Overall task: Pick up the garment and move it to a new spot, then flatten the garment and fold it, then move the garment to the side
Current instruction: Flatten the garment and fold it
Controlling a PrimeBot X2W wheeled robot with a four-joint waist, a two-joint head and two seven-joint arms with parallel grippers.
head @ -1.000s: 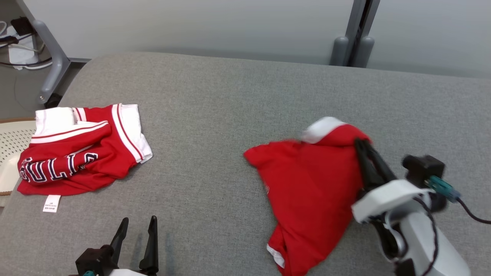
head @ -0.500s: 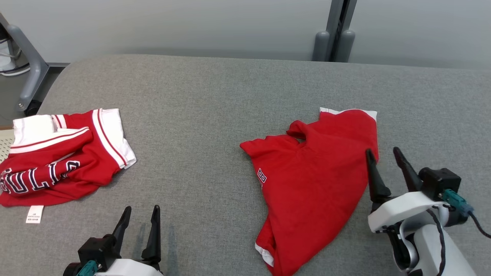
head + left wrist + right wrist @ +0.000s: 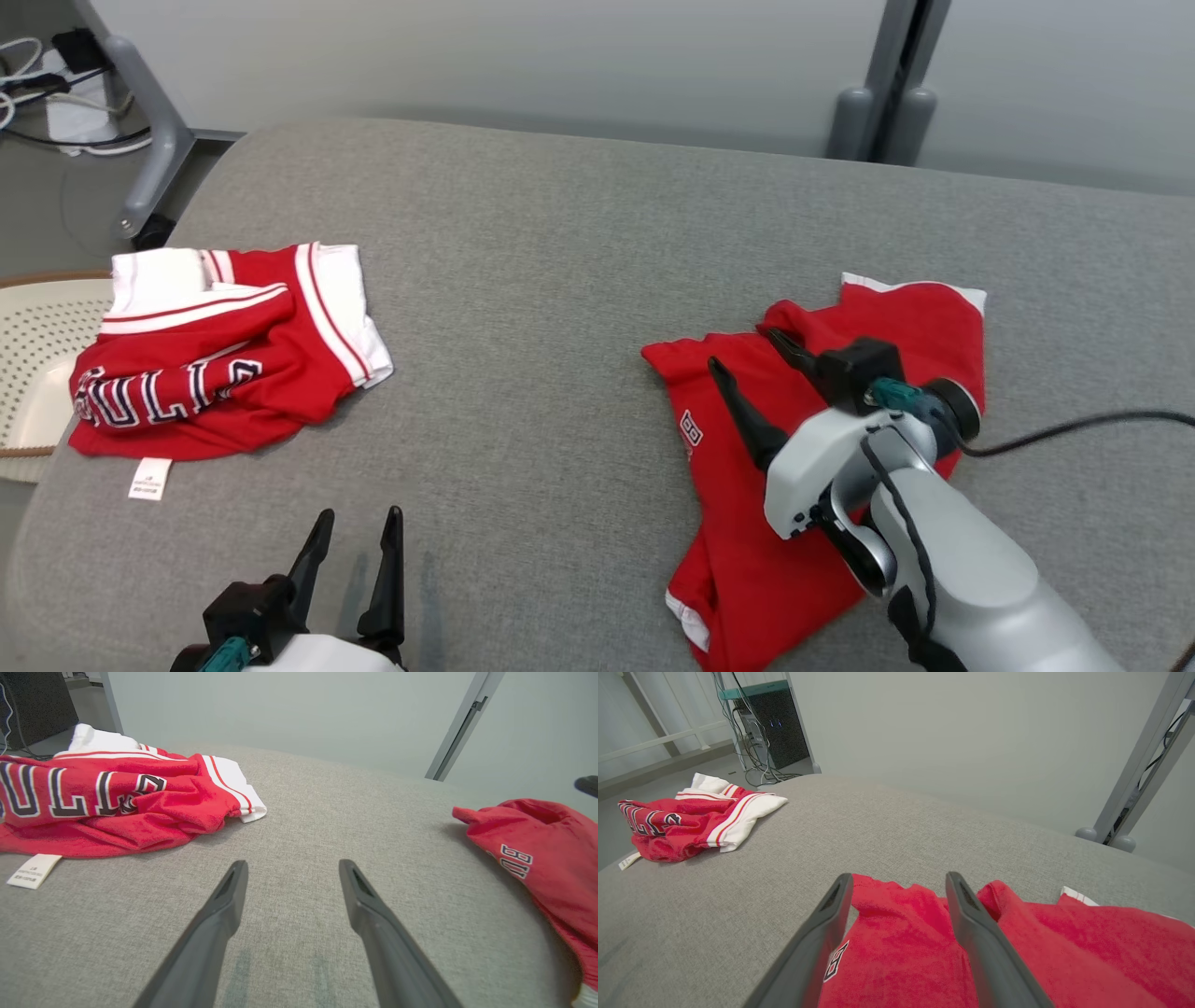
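Observation:
A red garment (image 3: 724, 532) with a white hem lies crumpled on the right of the grey padded surface (image 3: 560, 280); its small dark-and-white print faces left. My right gripper (image 3: 742, 347) hovers open over the garment's left part, fingers pointing toward its upper left corner, nothing between them. In the right wrist view that gripper (image 3: 899, 877) has the red garment (image 3: 901, 952) under and between its open fingers. My left gripper (image 3: 360, 513) stands open at the near left, over bare grey fabric. From the left wrist view, the left gripper (image 3: 293, 863) has the garment (image 3: 537, 858) far off to its right.
A second red and white garment with dark lettering (image 3: 215, 373) lies bunched at the left, a white label trailing near it. A pale perforated basket (image 3: 37, 355) sits past the left edge. A grey post (image 3: 882, 103) rises behind the surface; a metal leg (image 3: 149, 140) stands at back left.
My right gripper opened and let go of the red garment, which dropped flat. That arm then swung left over the garment. The head camera shifted; the left gripper stayed put.

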